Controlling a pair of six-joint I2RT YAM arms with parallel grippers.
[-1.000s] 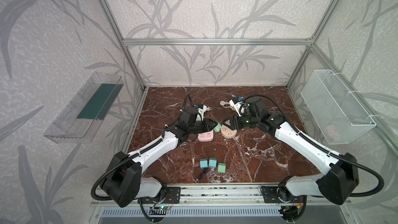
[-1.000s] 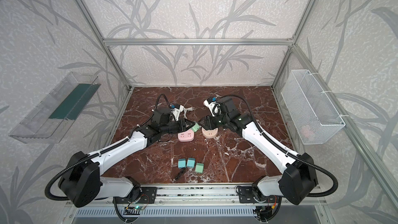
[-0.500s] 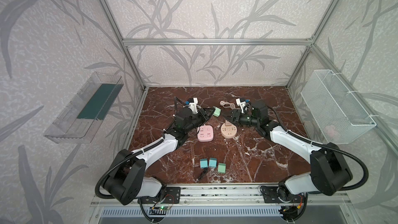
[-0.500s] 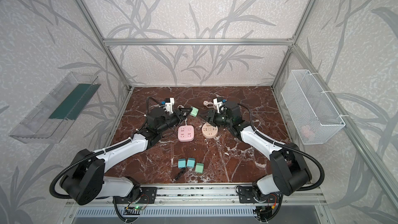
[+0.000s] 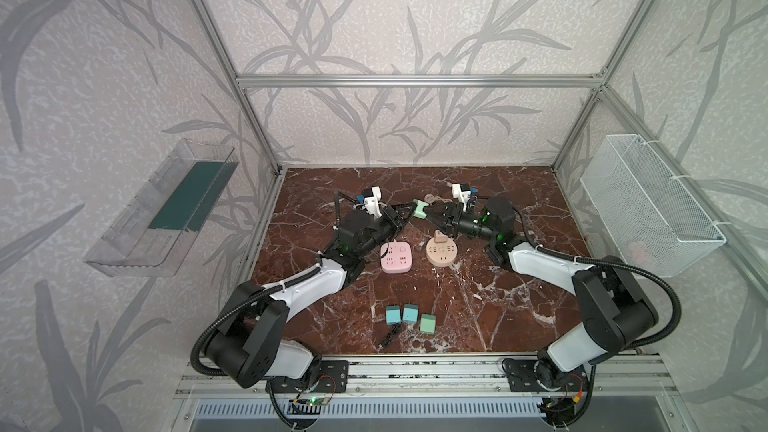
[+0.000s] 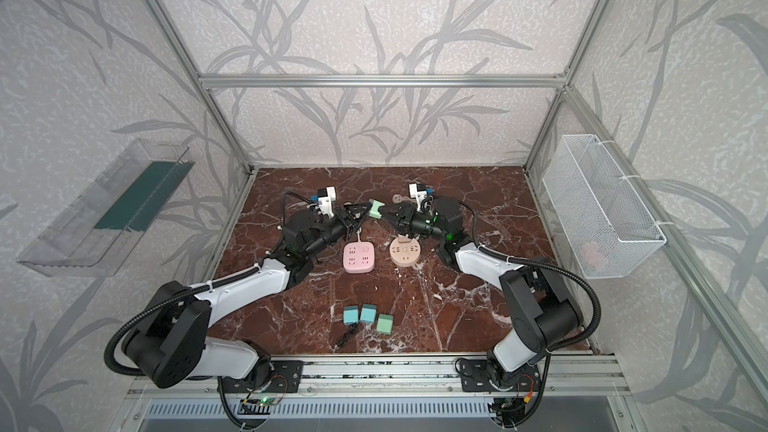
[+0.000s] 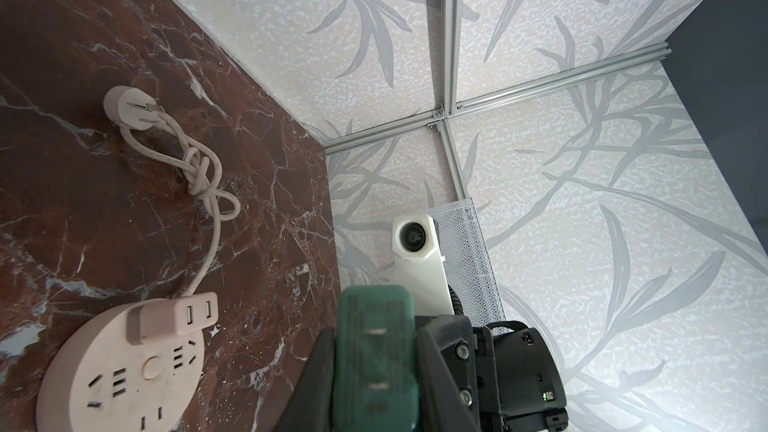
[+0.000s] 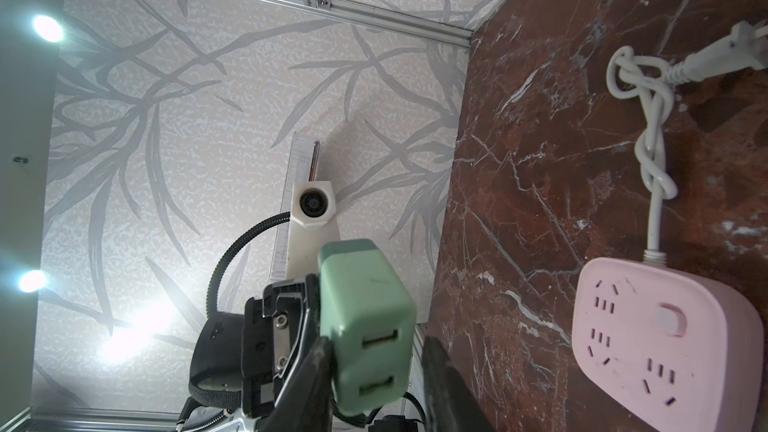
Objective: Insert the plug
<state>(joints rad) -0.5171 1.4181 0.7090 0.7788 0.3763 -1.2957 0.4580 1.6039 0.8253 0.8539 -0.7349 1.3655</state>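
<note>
Both arms meet mid-air over the back half of the tabletop [image 5: 498, 284]. The green plug [image 5: 419, 209] hangs between them, off the surface, above and behind the gap between the two strips, and is seated in neither.

The left end effector [image 5: 406, 214] is clenched on the green plug. In the left wrist view the plug [image 7: 374, 367] sits pinched between its fingers [image 7: 320, 367], with two flat prongs facing that camera.

The right end effector [image 5: 432, 213] straddles the same plug from the other side. In the right wrist view the plug [image 8: 365, 326] shows two USB ports. One finger lies against it and a sliver of gap shows at the other finger [image 8: 436, 371]. This one is not yet clamped.

The pink strip [image 5: 397, 257] lies flat under the left end effector. The round beige strip [image 5: 442, 252] is just beside it, with a beige adapter [image 7: 174, 317] already plugged into it.

Three spare cubes [image 5: 410, 313] sit in a row near the front edge, with a small black cable [image 5: 390, 336] just in front of them.
</note>
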